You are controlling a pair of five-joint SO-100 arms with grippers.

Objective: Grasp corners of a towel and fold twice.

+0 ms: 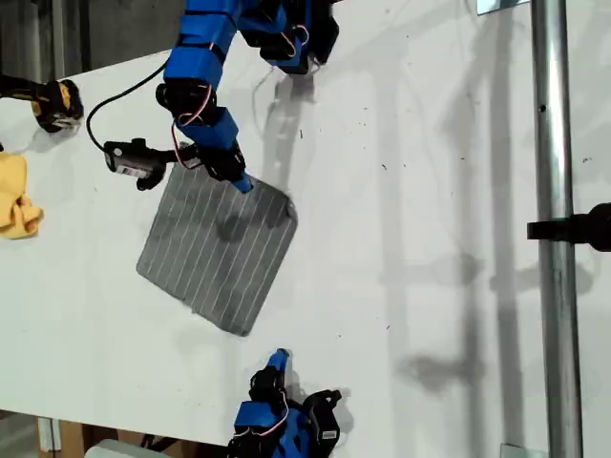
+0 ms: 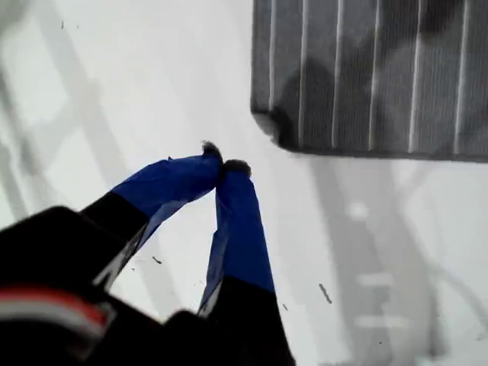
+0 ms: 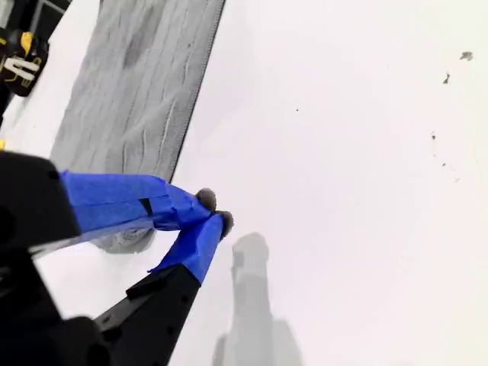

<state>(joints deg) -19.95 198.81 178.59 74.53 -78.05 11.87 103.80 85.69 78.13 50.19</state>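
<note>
With the towel (image 1: pixel 218 250) lying flat on the white table (image 1: pixel 430 239) | my first claw (image 2: pixel 223 163) pressed together, empty, near a towel corner (image 2: pixel 268 122) | my second claw (image 3: pixel 212 212) pressed together beside the towel's edge | yellow cloth (image 1: pixel 16 196) at exterior view's left.

A lab bench: white table (image 1: pixel 430 191), metal pole (image 1: pixel 554 191), clamped camera mount (image 1: pixel 573 229).

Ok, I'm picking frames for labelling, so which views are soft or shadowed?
Exterior view: sharp, with an arm's shadow on the towel and long shadow streaks across the table. First wrist view: the towel looks soft and carries dark shadow blotches beyond my first gripper. Second wrist view: my second gripper is fairly sharp, with a grey shadow on the table beside it.
</note>
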